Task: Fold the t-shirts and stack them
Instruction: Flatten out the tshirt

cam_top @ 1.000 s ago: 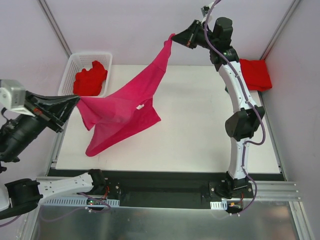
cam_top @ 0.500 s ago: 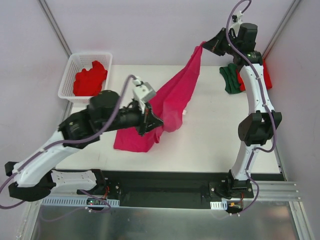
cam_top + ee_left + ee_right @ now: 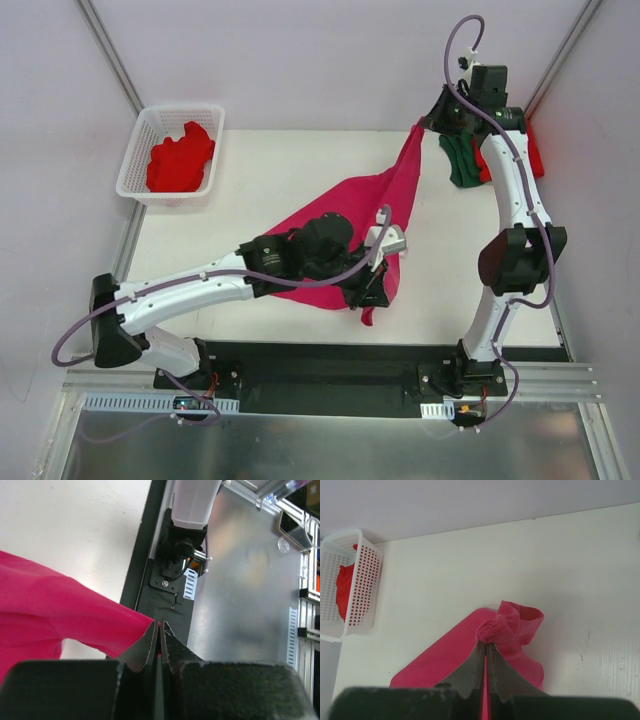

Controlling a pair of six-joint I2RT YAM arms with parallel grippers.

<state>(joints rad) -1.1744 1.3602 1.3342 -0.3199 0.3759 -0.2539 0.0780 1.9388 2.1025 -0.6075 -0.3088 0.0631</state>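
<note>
Over the table [image 3: 250,185], both arms' jaws pinch small bits of the pink t-shirt [image 3: 368,195]; a hard tug could slip it free.

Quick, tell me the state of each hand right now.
Left hand: shut, pinching an edge of the magenta-pink t-shirt.
Right hand: shut, holding a bunched corner of the same t-shirt.

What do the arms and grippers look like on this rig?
Same build: left arm and right arm have white links, black joint housings and a purple cable looping along each. The left gripper and right gripper are black, tapering to thin wedges. No markings legible.
</note>
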